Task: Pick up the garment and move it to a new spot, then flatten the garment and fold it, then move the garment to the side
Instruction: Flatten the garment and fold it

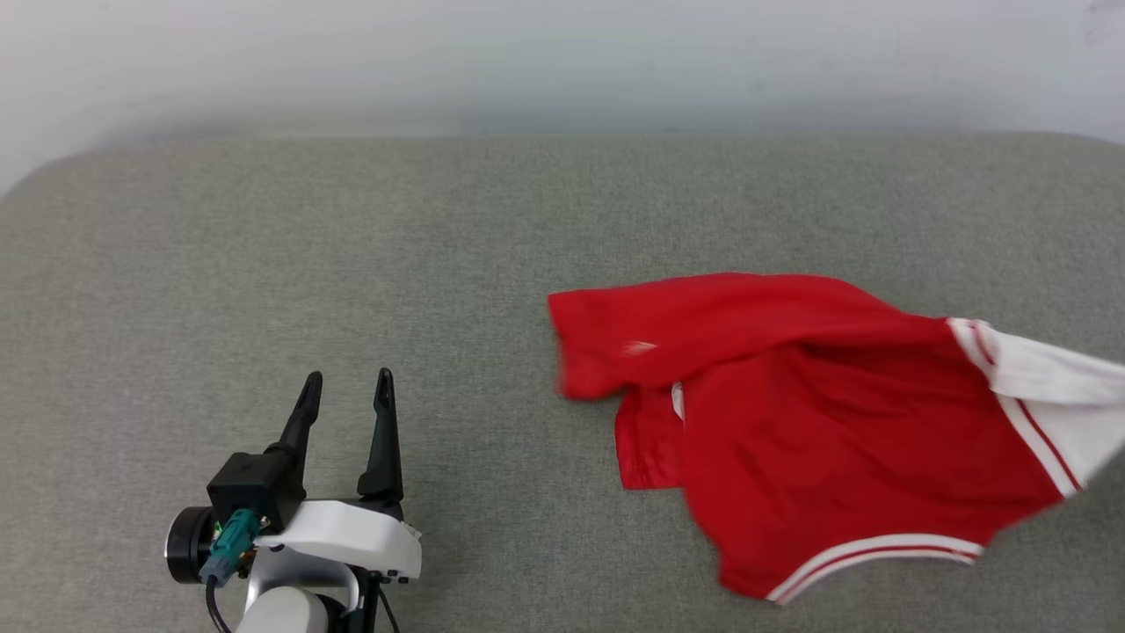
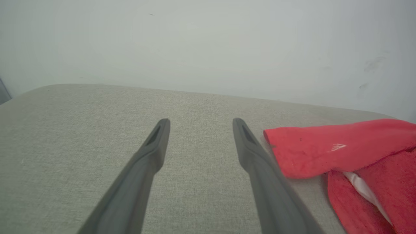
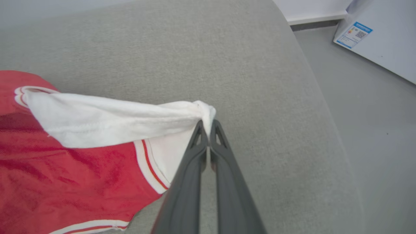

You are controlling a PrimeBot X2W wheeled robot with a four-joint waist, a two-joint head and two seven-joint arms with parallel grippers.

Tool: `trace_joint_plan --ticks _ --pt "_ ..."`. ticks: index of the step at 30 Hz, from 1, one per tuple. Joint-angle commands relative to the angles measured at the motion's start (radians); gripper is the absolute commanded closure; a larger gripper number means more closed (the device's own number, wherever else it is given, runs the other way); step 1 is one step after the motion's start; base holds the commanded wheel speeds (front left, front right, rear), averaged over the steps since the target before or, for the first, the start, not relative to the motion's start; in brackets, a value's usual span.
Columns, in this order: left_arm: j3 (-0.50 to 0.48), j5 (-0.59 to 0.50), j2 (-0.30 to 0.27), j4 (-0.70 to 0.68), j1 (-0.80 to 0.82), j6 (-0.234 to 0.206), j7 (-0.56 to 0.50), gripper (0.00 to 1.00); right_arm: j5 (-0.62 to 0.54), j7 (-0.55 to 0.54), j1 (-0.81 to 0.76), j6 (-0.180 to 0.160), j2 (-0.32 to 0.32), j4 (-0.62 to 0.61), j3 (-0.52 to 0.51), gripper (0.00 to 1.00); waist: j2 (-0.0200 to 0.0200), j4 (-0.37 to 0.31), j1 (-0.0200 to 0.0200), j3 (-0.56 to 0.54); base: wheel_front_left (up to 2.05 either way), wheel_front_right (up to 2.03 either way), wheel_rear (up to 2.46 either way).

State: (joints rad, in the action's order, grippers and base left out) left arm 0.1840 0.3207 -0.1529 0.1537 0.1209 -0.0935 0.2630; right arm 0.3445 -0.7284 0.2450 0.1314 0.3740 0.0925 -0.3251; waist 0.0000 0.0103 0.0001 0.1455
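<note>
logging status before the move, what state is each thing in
garment, crumpled, not folded, mostly lying on the grey surface, white sleeve stretched taut
left tool, open, holding nothing, apart from the garment
right tool, shut on the white sleeve's tip

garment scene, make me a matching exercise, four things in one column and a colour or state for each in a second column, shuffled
Column one
1. left gripper
2. right gripper
3. garment
4. surface

Column two
A. plain grey fabric
B. shut on the white sleeve
C. open, holding nothing
D. red with striped trim, crumpled

Pairs: 1-C, 2-B, 3-D, 4-A
</note>
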Motion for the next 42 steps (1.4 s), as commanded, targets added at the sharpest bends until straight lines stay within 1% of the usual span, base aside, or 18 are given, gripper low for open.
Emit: trace_joint_plan --ticks 1,5,8,12,13,16,17,18,21,26,28,29,31,32,36,42 --pt "-0.006 -0.005 -0.005 -0.007 0.005 0.005 0.002 0.00 0.001 0.005 -0.030 -0.001 -0.002 0.052 -0.065 1.00 0.0000 -0.010 -0.0001 0.021 0.00 0.00 0.00" --pt "-0.012 -0.009 -0.014 -0.007 0.020 0.010 0.002 0.00 0.008 0.023 -0.055 -0.001 -0.040 0.172 -0.172 1.00 0.0000 -0.021 -0.0001 0.051 0.00 0.00 0.00" --pt "-0.014 -0.009 -0.016 -0.004 0.030 0.011 0.002 0.00 0.011 0.054 -0.064 -0.001 -0.074 0.260 -0.208 1.00 0.0000 -0.025 -0.0001 0.067 0.00 0.00 0.00" --pt "-0.016 -0.013 -0.019 0.002 0.037 0.014 0.002 0.00 0.023 0.124 -0.046 -0.001 -0.107 0.350 -0.209 1.00 0.0000 -0.026 -0.0001 0.077 0.00 0.00 0.00" --pt "-0.016 -0.013 -0.019 0.002 0.037 0.014 0.002 0.00 0.023 0.124 -0.046 -0.001 -0.107 0.350 -0.209 1.00 0.0000 -0.026 -0.0001 0.077 0.00 0.00 0.00" --pt "-0.017 -0.014 -0.021 0.005 0.039 0.014 0.002 0.00 0.021 0.195 -0.020 -0.001 -0.123 0.387 -0.195 1.00 0.0000 -0.027 -0.0001 0.074 0.00 0.00 0.00" --pt "-0.016 -0.015 -0.021 0.008 0.037 0.015 0.002 0.00 0.024 0.223 -0.012 -0.001 -0.124 0.387 -0.188 0.65 0.0000 -0.026 -0.0001 0.071 0.00 0.00 0.00" --pt "-0.014 -0.014 -0.021 0.012 0.034 0.016 0.002 0.00 0.024 0.282 -0.003 -0.001 -0.125 0.379 -0.175 0.00 0.0000 -0.023 -0.0001 0.062 0.00 0.00 0.00" --pt "-0.010 -0.012 -0.017 0.019 0.021 0.013 0.002 0.00 0.002 0.360 -0.013 -0.001 -0.132 0.346 -0.145 0.00 0.0000 -0.018 -0.0001 0.037 0.00 0.00 0.00" --pt "-0.009 -0.006 -0.016 0.029 0.001 0.010 0.002 0.00 -0.059 0.503 -0.047 -0.001 -0.166 0.217 -0.119 0.00 0.0000 -0.008 -0.0001 -0.019 0.00 0.00 0.00" --pt "-0.006 -0.004 -0.015 0.031 -0.009 0.008 0.002 0.00 -0.092 0.545 -0.064 -0.001 -0.193 0.162 -0.109 0.00 0.0000 -0.007 -0.0001 -0.041 0.00 0.00 0.00" --pt "-0.006 -0.004 -0.015 0.031 -0.009 0.008 0.002 0.00 -0.092 0.545 -0.064 -0.001 -0.193 0.162 -0.109 0.00 0.0000 -0.007 -0.0001 -0.041 0.00 0.00 0.00" --pt "-0.006 -0.001 -0.018 0.033 -0.018 0.007 -0.001 0.00 -0.125 0.584 -0.079 -0.001 -0.225 0.101 -0.093 0.00 0.0000 -0.006 -0.0001 -0.060 0.00 0.00 0.00" --pt "-0.003 -0.001 -0.020 0.033 -0.033 0.005 -0.005 0.00 -0.165 0.622 -0.115 -0.001 -0.262 0.015 -0.066 0.00 0.0000 -0.005 -0.0001 -0.084 0.00 0.00 0.00" --pt "-0.004 0.007 -0.028 0.031 -0.051 0.002 -0.011 0.00 -0.186 0.637 -0.167 -0.001 -0.302 -0.097 -0.010 0.00 0.0000 -0.008 -0.0001 -0.110 0.00 0.00 0.00" --pt "0.001 0.009 -0.036 0.026 -0.069 -0.002 -0.023 0.00 -0.203 0.605 -0.252 -0.001 -0.323 -0.232 0.073 0.00 0.0000 -0.010 -0.0001 -0.132 0.00 0.00 0.00"
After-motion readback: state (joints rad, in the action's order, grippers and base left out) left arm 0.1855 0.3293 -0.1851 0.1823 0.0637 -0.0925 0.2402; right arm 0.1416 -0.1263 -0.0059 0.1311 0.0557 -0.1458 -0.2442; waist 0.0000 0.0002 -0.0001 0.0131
